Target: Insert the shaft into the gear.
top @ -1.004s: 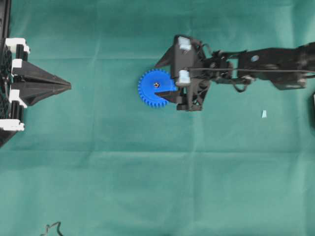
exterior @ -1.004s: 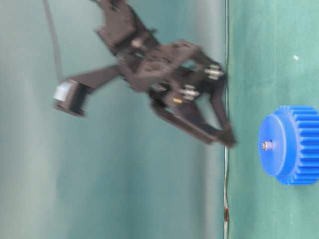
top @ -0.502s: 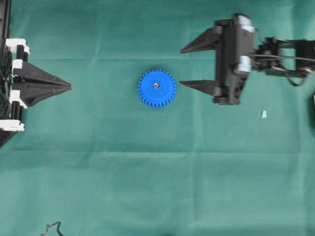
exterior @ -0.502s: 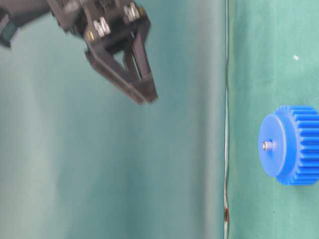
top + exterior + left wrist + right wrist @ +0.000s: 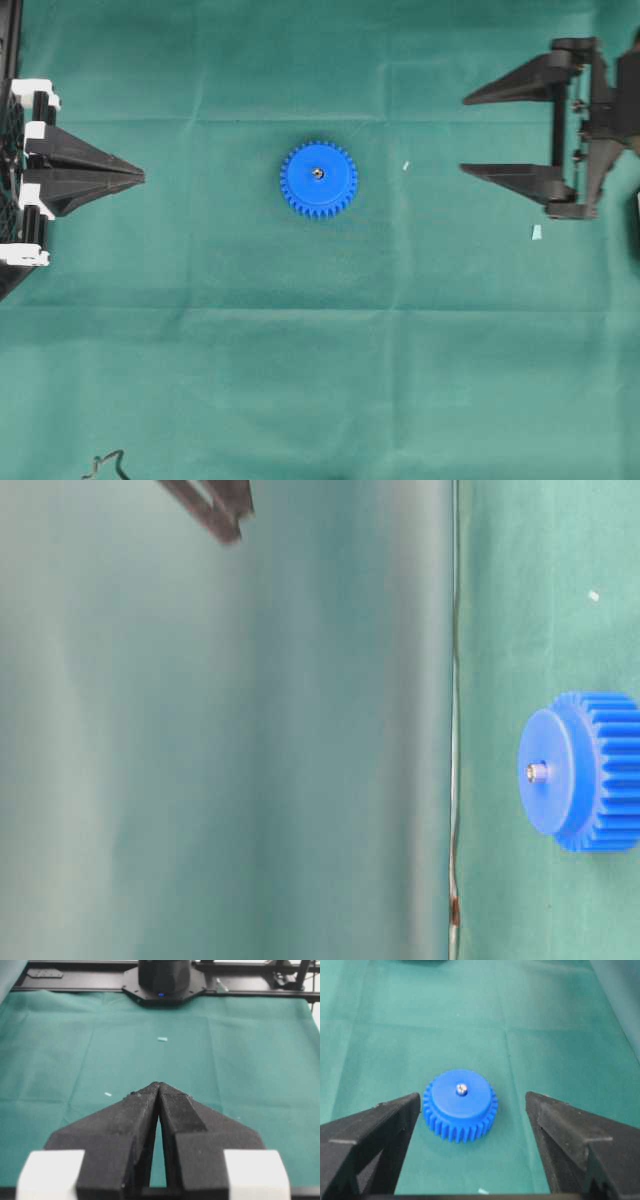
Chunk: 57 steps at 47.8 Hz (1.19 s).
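The blue gear (image 5: 319, 179) lies flat on the green cloth near the table's middle. The silvery shaft (image 5: 317, 172) stands in its centre hole, its tip poking just above the gear's face (image 5: 537, 772) (image 5: 461, 1089). My right gripper (image 5: 465, 133) hangs open at the far right, well clear of the gear (image 5: 460, 1105), nothing between its fingers (image 5: 395, 1115). My left gripper (image 5: 142, 176) rests at the left edge, its two fingers pressed together at the tips (image 5: 159, 1085), holding nothing.
Small pale-blue scraps lie on the cloth (image 5: 536, 232) (image 5: 405, 166) (image 5: 162, 1039). The right arm's dark base (image 5: 164, 977) and a black frame rail stand at the far table edge. A black cable end (image 5: 105, 462) curls at the near left.
My right gripper has drawn back from the gear to the right and risen, jaws wide. The gear with the shaft in it has stayed put, and the left arm has not moved.
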Each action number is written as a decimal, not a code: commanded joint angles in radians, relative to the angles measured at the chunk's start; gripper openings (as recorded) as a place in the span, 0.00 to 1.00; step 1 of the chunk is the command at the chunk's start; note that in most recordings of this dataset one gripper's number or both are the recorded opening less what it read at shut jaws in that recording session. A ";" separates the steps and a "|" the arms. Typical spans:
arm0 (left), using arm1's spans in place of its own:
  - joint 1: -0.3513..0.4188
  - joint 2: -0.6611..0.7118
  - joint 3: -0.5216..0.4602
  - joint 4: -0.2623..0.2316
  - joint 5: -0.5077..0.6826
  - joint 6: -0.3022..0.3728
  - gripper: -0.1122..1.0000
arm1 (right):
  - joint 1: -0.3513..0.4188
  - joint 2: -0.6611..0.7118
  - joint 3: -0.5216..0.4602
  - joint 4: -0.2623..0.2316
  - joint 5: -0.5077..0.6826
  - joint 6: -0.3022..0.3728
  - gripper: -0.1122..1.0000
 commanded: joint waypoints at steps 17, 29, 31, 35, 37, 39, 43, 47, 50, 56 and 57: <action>-0.002 0.003 -0.029 0.003 -0.005 0.003 0.10 | 0.002 -0.069 0.044 0.014 -0.025 0.003 0.92; -0.002 0.003 -0.029 0.005 -0.005 0.003 0.10 | 0.002 -0.069 0.044 0.014 -0.032 0.003 0.92; -0.002 0.003 -0.029 0.003 -0.005 0.003 0.10 | 0.002 -0.069 0.044 0.014 -0.032 0.003 0.92; -0.002 0.003 -0.029 0.003 -0.005 0.003 0.10 | 0.002 -0.069 0.044 0.014 -0.032 0.003 0.92; -0.002 0.003 -0.029 0.003 -0.005 0.003 0.10 | 0.002 -0.069 0.044 0.014 -0.032 0.003 0.92; -0.002 0.003 -0.029 0.003 -0.005 0.003 0.10 | 0.002 -0.069 0.044 0.014 -0.032 0.003 0.92; -0.002 0.003 -0.029 0.003 -0.005 0.003 0.10 | 0.002 -0.069 0.044 0.014 -0.032 0.003 0.92; -0.002 0.003 -0.028 0.005 -0.005 0.003 0.10 | 0.002 -0.069 0.044 0.014 -0.035 0.003 0.92; -0.002 0.003 -0.029 0.003 -0.005 0.003 0.10 | 0.002 -0.069 0.044 0.014 -0.035 0.003 0.92; -0.002 0.005 -0.029 0.005 -0.005 0.003 0.10 | 0.002 -0.069 0.044 0.014 -0.038 0.003 0.92; -0.002 0.003 -0.029 0.005 -0.005 0.005 0.10 | 0.002 -0.067 0.044 0.014 -0.040 0.003 0.92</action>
